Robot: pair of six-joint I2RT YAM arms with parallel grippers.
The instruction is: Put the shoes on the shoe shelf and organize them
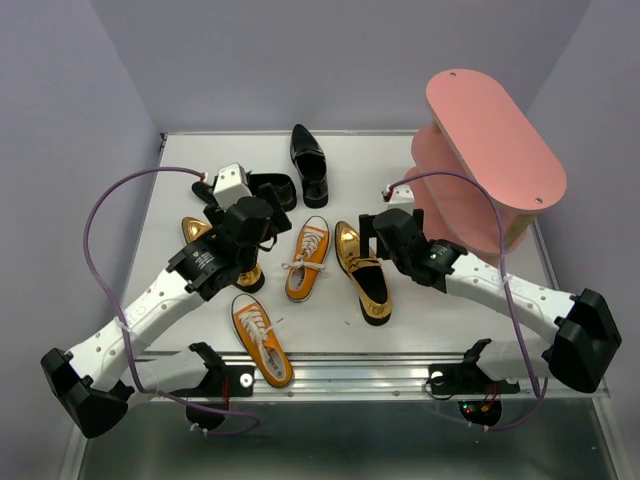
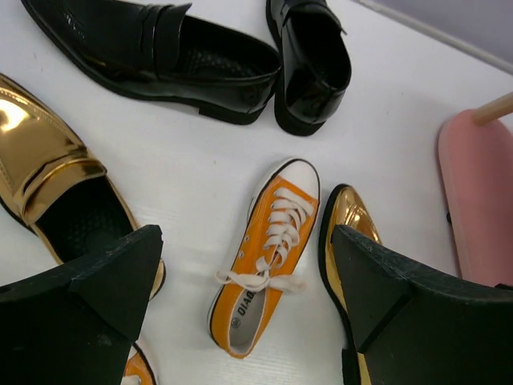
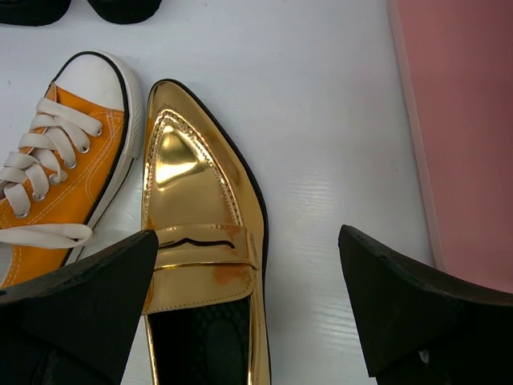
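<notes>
Nothing shelved: six shoes (image 1: 307, 260) laid on worktop (image 1: 420, 310), shelf (image 1: 495, 140) at 2 o'clock. Left tool (image 2: 247, 233) released; right tool (image 3: 248, 237) released over loafer (image 3: 196, 208).

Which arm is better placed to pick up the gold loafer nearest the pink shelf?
Right. The right gripper hangs open just above that gold loafer, its fingers to either side of it, with the shelf on that side. The left gripper is farther away, across the orange sneaker.

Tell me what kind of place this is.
Likely a robotics lab bench: two robot arms bolted to a white table, plain walls around it, shoes laid out beside a pink shelf.
</notes>
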